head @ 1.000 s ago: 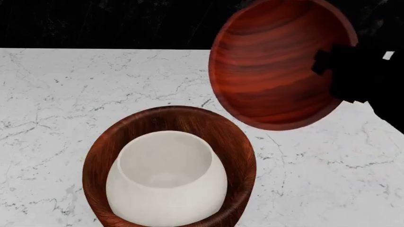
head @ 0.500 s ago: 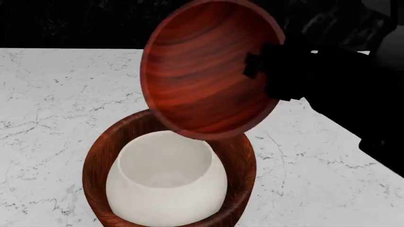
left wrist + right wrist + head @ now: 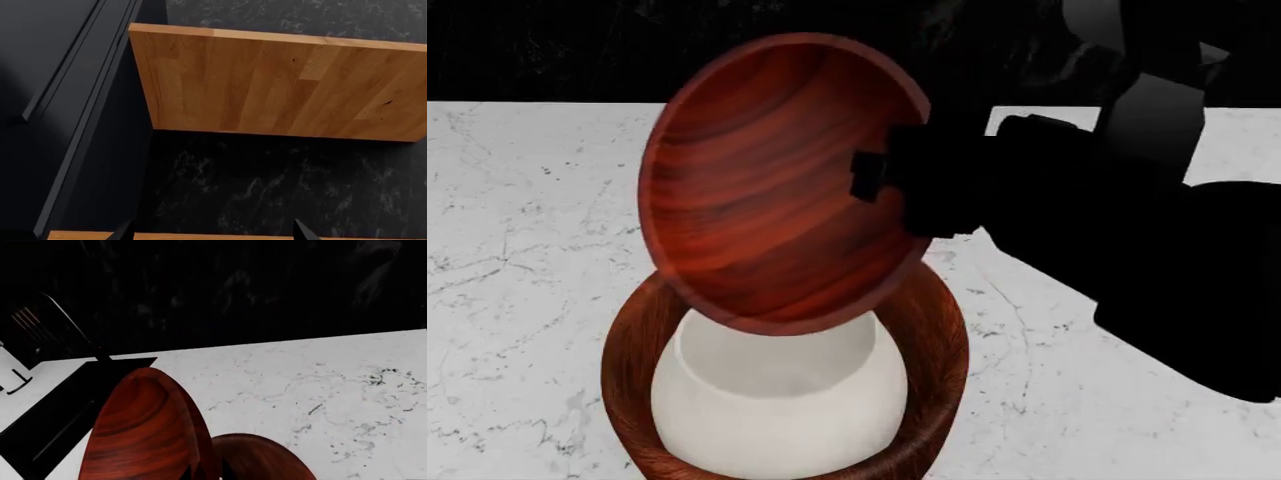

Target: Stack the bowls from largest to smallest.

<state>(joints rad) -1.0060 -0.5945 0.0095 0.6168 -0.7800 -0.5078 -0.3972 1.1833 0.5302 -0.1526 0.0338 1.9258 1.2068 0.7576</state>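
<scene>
small red bowl [image 3: 767, 185]: pinched at its rim in my right gripper [image 3: 888, 190], tipped steeply on edge — hanging over the cream bowl [image 3: 777, 390]
cream bowl: nested in big brown bowl [image 3: 941, 330], straight below
left gripper [image 3: 212, 232]: jaws apart, empty, off by a wood shelf [image 3: 280, 85]

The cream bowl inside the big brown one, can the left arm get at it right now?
Probably not. The left gripper faces a wooden shelf, away from the table, and the red bowl in the right gripper hangs tilted over the cream bowl.
</scene>
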